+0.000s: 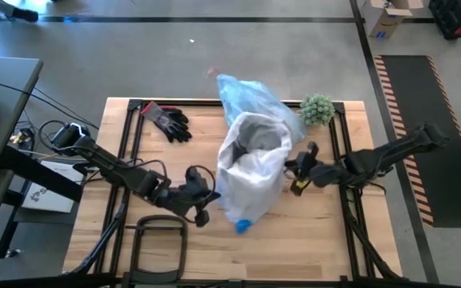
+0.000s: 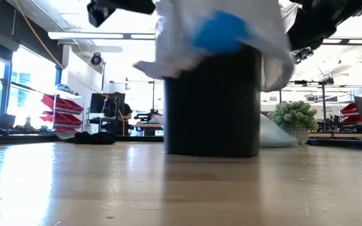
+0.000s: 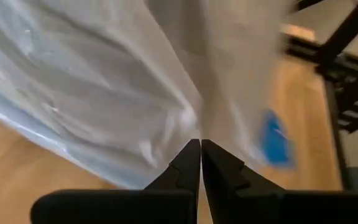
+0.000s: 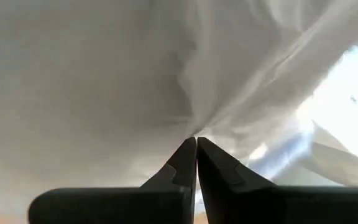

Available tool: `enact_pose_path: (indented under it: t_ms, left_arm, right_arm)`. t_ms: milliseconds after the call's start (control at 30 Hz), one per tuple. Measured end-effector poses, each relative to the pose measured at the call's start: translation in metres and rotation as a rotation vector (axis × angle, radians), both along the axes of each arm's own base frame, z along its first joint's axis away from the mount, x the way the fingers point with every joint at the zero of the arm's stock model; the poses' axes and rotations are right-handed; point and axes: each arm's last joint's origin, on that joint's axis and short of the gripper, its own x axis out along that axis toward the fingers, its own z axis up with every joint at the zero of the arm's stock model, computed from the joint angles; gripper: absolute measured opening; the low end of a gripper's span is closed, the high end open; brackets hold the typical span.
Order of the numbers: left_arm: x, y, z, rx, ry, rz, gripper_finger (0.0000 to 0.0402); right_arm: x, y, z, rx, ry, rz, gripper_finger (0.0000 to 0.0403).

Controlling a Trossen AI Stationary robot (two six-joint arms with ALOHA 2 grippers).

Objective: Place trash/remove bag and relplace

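Your left gripper [image 1: 205, 206] reaches in low from the left side of the tabletop [image 1: 310, 240], arm stretched nearly flat, and meets the near-left edge of the white bag [image 1: 250, 172]. In its wrist view the jaws are pressed together with white film hanging beyond their tips, so they are closed but not holding that bag. Your right gripper [image 1: 293, 170] comes in level from the right, its arm extended across the frame rail, and touches the bag's right side; its jaws are pinched together on white plastic that fans out from their tips.

The white bag drapes over the rim of a black bin [image 2: 211, 103] standing upright mid-tabletop, with a blue patch [image 1: 242, 226] at its near lower edge. The light-blue bag [image 1: 250, 96] lies crumpled just behind the bin, touching the white one. A small green plant [image 1: 317, 110] sits beside it to the right, and black gloves [image 1: 166, 122] lie at the far left.
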Motion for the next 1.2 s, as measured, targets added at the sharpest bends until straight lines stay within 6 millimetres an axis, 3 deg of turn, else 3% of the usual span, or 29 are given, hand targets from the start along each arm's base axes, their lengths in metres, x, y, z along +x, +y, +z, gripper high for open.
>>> enact_pose_path:
  t_ms: [233, 367, 500, 633, 700, 833, 933, 1067, 1133, 1200]
  left_arm:
    - [-0.010, -0.016, 0.004, 0.022, -0.069, 0.068, 0.0000]
    - [-0.011, -0.003, 0.009, 0.154, -0.125, 0.253, 0.0000]
    - [-0.006, 0.032, 0.020, 0.295, -0.145, 0.444, 0.0000]
    - [-0.001, 0.078, 0.030, 0.402, -0.067, 0.507, 0.0000]
    - [0.005, 0.105, 0.030, 0.415, -0.009, 0.482, 0.0000]
    - [0.022, 0.142, 0.024, 0.256, -0.006, 0.246, 0.0000]
    - [0.033, 0.142, 0.013, 0.186, 0.001, 0.127, 0.0000]
    - [0.032, 0.127, 0.007, 0.244, 0.059, 0.133, 0.0000]
    - [0.026, 0.118, 0.011, 0.286, 0.082, 0.144, 0.0000]
    - [0.018, 0.108, 0.029, 0.304, 0.075, 0.152, 0.0000]
  right_arm:
    - [-0.030, -0.009, 0.037, 0.055, -0.182, 0.006, 0.0000]
    - [-0.037, -0.009, 0.052, 0.056, -0.338, -0.130, 0.0000]
    - [-0.032, -0.011, 0.049, 0.066, -0.367, -0.242, 0.0000]
    - [-0.016, -0.016, 0.039, 0.066, -0.303, -0.267, 0.0000]
    - [-0.007, -0.020, 0.032, 0.058, -0.259, -0.283, 0.0000]
    - [0.009, -0.025, 0.016, 0.076, -0.137, -0.232, 0.0000]
    - [0.016, -0.023, 0.004, 0.120, -0.034, -0.166, 0.0000]
    - [0.008, -0.017, -0.006, 0.082, 0.050, -0.232, 0.0000]
    - [0.001, -0.014, -0.004, 0.044, 0.030, -0.273, 0.0000]
    - [-0.008, -0.010, 0.004, 0.019, -0.009, -0.292, 0.0000]
